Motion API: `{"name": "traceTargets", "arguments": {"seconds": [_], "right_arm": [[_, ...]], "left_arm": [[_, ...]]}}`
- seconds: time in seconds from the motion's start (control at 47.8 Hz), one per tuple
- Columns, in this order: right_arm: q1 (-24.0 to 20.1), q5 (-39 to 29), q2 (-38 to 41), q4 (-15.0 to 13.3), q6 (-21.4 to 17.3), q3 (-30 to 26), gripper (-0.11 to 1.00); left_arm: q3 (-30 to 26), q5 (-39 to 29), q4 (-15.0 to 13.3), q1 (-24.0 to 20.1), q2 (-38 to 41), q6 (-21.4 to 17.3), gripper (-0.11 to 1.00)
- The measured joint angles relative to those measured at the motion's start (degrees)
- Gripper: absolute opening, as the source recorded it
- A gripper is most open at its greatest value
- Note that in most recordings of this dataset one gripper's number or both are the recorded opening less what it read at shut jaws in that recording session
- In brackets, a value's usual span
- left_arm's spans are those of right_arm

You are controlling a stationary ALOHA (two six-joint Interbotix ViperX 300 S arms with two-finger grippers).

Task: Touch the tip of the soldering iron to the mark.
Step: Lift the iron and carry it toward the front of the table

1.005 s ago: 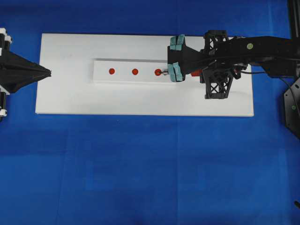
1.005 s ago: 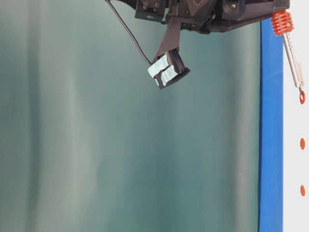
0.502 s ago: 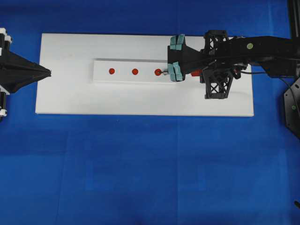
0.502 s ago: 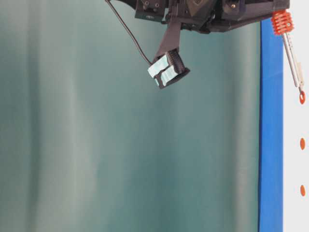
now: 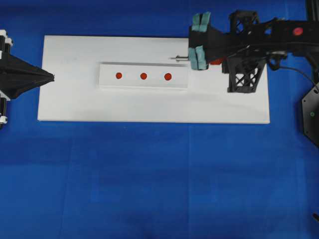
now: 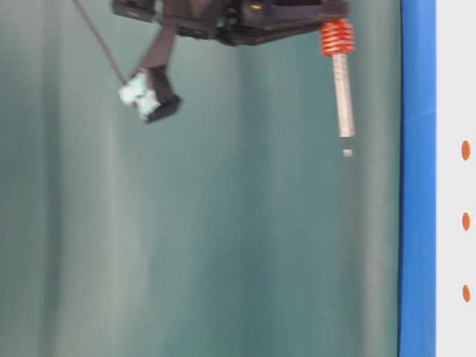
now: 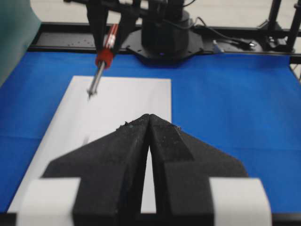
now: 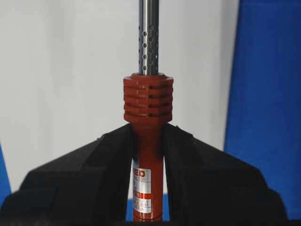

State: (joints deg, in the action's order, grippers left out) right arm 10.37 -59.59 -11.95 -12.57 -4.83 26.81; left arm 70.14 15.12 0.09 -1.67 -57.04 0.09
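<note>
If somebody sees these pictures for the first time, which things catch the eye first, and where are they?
The soldering iron stands out first: its orange-red handle is clamped in the right gripper, lifted above the far right part of the white board. Its tip points left and touches nothing. Next come three red dots in a row on the white block at the board's middle, the mark being the right-hand one.

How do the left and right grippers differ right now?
The right gripper is shut on the soldering iron; the left gripper is shut with nothing in it. In the overhead view the right gripper sits beyond the white block, while the left gripper points at the white board's left edge. Both have black fingers.
</note>
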Motion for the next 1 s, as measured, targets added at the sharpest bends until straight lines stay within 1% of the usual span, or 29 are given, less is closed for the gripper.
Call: {"name": "traceTargets", "arguments": {"seconds": [0.105,0.398,0.523,0.607,0.753,0.879,1.005], "right_arm": [[0.0,-1.2,-1.3,-0.2,0.0,-0.4,0.07],[-0.2,-1.0,-1.6,0.1,-0.2,-0.4,0.07],[-1.3,-1.1,-1.8,0.4,-2.9,-0.4,0.07],[-2.9,-1.1,-2.3,0.4,-6.2,0.3,0.07],[-7.7,-1.1,-4.0,0.4,-12.6,1.8,0.07],[-13.8,-1.1,-4.6,0.3,-19.2,2.5,0.07],[-20.1,-1.1,-4.6,-0.4,-25.8,2.5,0.07]], "left_arm": [[0.0,-0.1,0.0,0.0,0.0,0.1,0.00],[0.0,-0.1,0.0,0.0,0.0,0.2,0.00],[0.0,0.0,0.0,0.0,0.0,0.2,0.00],[0.0,0.0,0.0,0.0,0.0,0.2,0.00],[0.0,-0.1,0.0,0.0,0.0,0.2,0.00],[0.0,-0.1,0.0,0.0,0.0,0.2,0.00],[0.0,0.0,0.0,0.0,0.0,0.3,0.00]]}}
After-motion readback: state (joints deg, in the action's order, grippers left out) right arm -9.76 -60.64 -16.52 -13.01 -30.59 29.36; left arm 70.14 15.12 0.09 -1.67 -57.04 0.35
